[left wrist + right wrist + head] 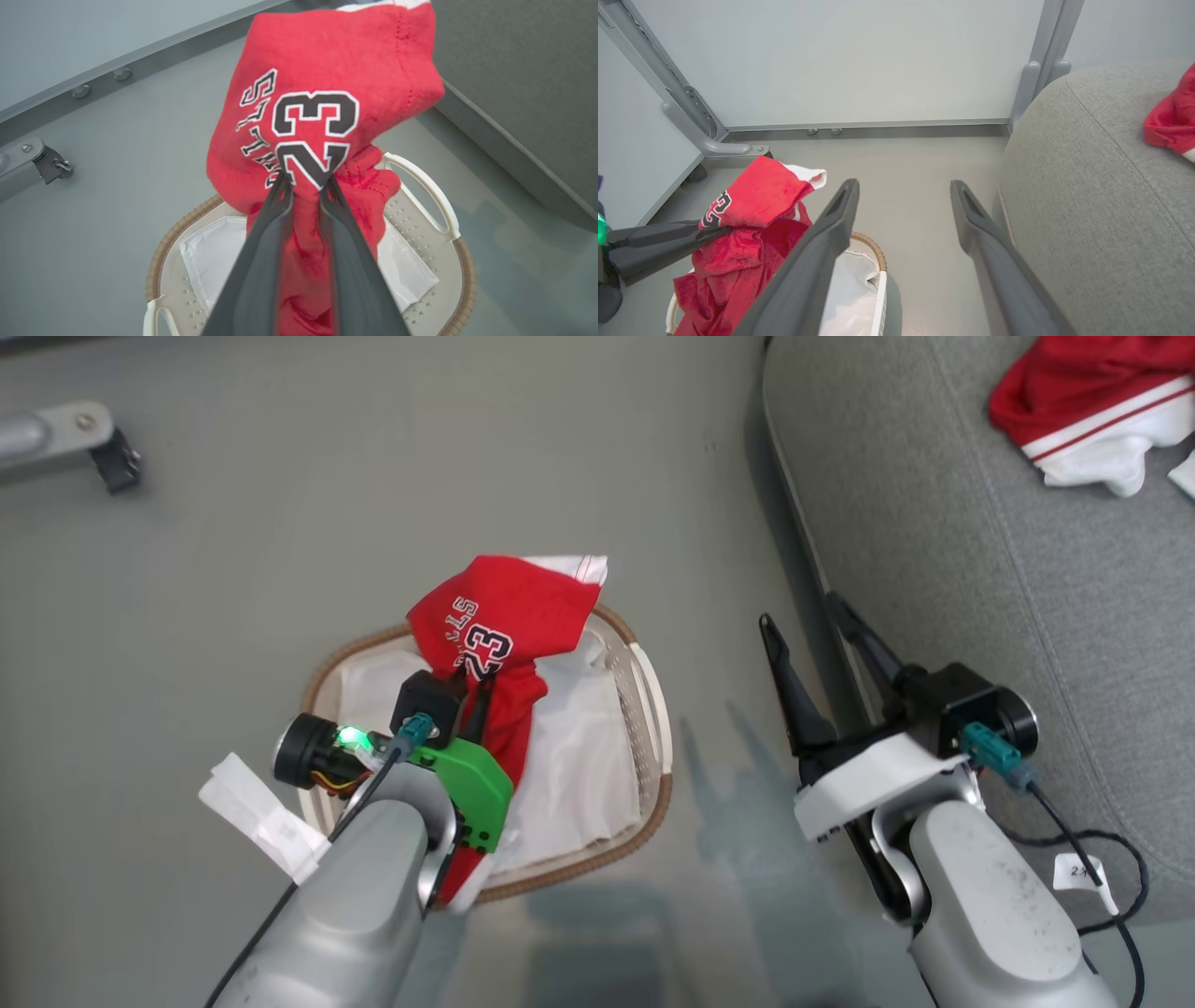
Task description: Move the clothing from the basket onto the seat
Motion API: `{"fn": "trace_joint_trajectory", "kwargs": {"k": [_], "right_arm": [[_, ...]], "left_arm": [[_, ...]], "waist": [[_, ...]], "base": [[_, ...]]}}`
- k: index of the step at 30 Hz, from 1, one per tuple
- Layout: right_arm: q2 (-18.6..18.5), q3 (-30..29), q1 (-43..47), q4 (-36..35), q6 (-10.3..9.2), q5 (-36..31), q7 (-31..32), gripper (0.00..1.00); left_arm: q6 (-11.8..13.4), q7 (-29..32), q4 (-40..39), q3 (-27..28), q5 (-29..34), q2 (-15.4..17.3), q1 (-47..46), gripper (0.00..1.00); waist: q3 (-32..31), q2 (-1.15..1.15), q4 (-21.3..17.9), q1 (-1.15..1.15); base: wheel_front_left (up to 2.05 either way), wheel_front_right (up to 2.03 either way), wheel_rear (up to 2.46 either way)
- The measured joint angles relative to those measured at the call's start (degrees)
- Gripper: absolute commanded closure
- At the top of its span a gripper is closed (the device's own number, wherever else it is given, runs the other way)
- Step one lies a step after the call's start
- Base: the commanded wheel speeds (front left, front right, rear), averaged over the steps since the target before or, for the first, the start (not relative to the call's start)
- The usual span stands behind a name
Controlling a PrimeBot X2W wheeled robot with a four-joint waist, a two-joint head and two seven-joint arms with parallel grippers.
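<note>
From my station, the left gripper (306,181) has its two long dark fingers pinched tight on a soft red sports jersey (327,60) with white trim and "BULLS 23" printed on it, biting a bunched fold just below the number. The jersey is held up above the small, rounded, white perforated plastic basket (653,709) with the brown woven rim. Its upper end flops over toward the far rim, while its lower end trails down into the basket across the crumpled white liner (579,747). The basket stands on the smooth grey floor (280,569), near the edge of the large grey fabric-upholstered seat (980,569). My right gripper (798,613) hangs over the floor between the basket and the seat, its fingers spread wide apart with nothing in them. A second red garment (1074,392) with white stripes and a white hem lies crumpled on the seat toward its far side, well apart from the basket.
</note>
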Motion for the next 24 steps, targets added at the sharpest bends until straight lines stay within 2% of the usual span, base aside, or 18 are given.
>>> {"fn": "trace_joint_trajectory", "kwargs": {"k": [7,24], "right_arm": [[0.0,0.5,3.8,1.5,0.0,-0.2,0.0,0.0],[0.0,2.0,13.4,3.5,0.0,-1.0,0.0,0.0]], "left_arm": [[2.3,-0.1,-10.3,0.4,-2.3,0.0,4.1,1.0],[3.2,-0.1,-25.8,3.7,-5.9,-0.1,11.7,1.0]], "waist": [[-7.1,0.0,2.0,0.0],[-22.7,0.0,4.8,0.0]], "base": [[0.0,0.0,0.0],[0.0,0.0,0.0]]}}
